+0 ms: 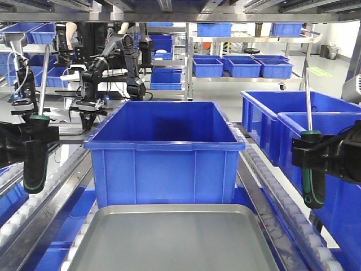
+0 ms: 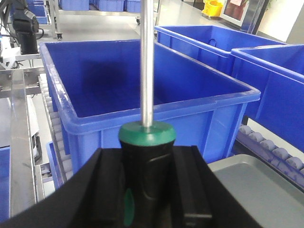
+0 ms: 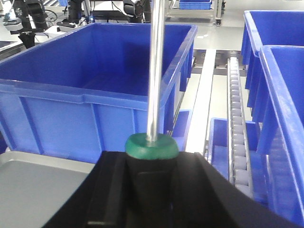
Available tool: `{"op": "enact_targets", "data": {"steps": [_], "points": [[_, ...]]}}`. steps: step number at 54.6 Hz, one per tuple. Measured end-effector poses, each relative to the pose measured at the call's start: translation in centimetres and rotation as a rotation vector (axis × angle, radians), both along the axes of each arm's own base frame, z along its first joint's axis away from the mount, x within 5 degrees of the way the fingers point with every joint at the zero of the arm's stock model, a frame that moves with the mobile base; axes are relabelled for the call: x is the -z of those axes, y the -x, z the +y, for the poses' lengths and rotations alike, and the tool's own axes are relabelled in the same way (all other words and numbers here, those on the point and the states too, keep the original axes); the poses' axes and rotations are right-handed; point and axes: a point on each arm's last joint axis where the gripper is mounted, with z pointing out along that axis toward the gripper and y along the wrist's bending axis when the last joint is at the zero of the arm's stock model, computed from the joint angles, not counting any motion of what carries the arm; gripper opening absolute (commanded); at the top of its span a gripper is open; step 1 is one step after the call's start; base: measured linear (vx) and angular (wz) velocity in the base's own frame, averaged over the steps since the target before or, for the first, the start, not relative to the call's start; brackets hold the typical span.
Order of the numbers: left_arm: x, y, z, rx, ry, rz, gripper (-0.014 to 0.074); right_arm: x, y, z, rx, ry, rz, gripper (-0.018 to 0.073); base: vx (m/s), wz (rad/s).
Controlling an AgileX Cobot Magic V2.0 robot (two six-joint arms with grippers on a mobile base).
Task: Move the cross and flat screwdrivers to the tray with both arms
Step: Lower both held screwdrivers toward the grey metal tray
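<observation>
Our left fingers clamp the left screwdriver, right fingers the right screwdriver. Rubber handles: grippy, light, we reckon.

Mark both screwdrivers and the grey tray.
left screwdriver (image 1: 32,172): front-facing view, lower part of black handle.
right screwdriver (image 1: 313,191): front-facing view, lower part of black handle.
tray (image 1: 169,240): front-facing view, bare grey floor.

Front camera looks forward over the tray; both close wrist cameras face the same central blue crate.
</observation>
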Motion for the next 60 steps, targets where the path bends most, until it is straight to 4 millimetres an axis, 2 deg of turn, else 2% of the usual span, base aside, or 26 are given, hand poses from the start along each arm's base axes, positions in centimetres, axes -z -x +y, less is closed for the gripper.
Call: {"op": "enact_targets", "data": {"steps": [22,36,41,48,54,60], "points": [[0.0,0.0,0.0,0.000,0.000,0.000,0.0000,0.0,0.0,0.0,0.000,-0.002,0.001,-0.0008,0.00,0.00],[0.0,0.1,-0.3,0.022,0.048,0.025,0.0000,0.0,0.0,0.4,-0.008,-0.078,0.016,-0.0008,0.00,0.00],[0.1,0.0,-0.6,0.041,0.085,0.047,0.0000,0.6,-0.3,1.4,-0.058,-0.049,0.033,-0.0008,0.00,0.00],[1.5,-1.1,-2.2,0.105,0.098,0.114,0.0000,2.7,-1.2,4.9,-0.181,-0.009,0.115,-0.0006,0.00,0.00],[4.2,-2.7,-4.3,0.184,0.089,0.227,0.0005,5.1,-2.2,7.6,-0.255,0.017,0.193,0.0000,0.00,0.00],[6.9,-4.2,-6.0,0.231,0.107,0.333,0.0013,7.1,-3.3,8.7,-0.265,0.018,0.258,0.0020,0.00,0.00]]}}
